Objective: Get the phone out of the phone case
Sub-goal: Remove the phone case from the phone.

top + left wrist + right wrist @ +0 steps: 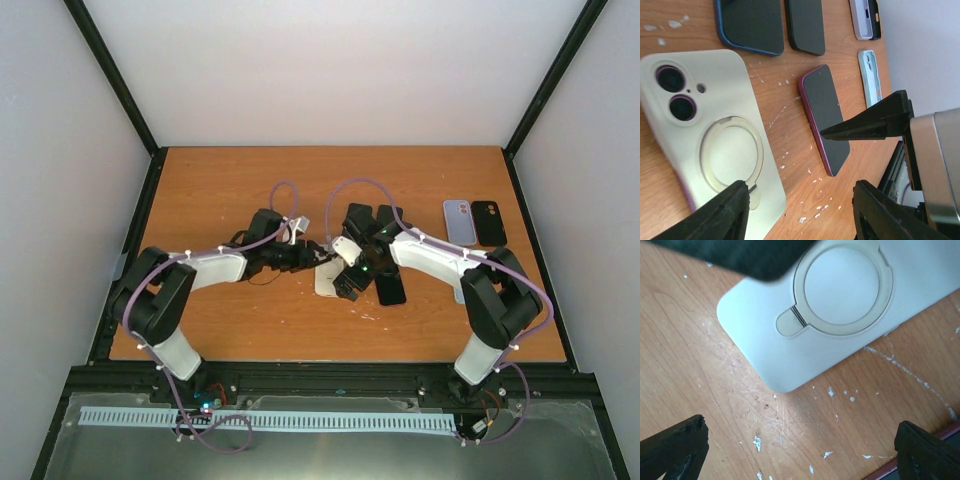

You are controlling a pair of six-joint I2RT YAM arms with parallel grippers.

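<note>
Both spread open, the left gripper (799, 202) and right gripper (800, 426) hover over the cream phone case (840, 335), which lies flat on the worktop (705, 365).

The cream phone case (710, 135) lies flat, back up, on the wooden counter (795, 200), with a round ring marked on its middle. The phone (671, 80) seems to be still inside: two dark lenses fill the corner cutout, and a purplish edge peeks out at the rim.

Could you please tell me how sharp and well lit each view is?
Top external: even light, no glare, the cream case small. Left wrist: case sharp, fingers dark and soft. Right wrist: case bright and pale, dark blur at top left.
</note>
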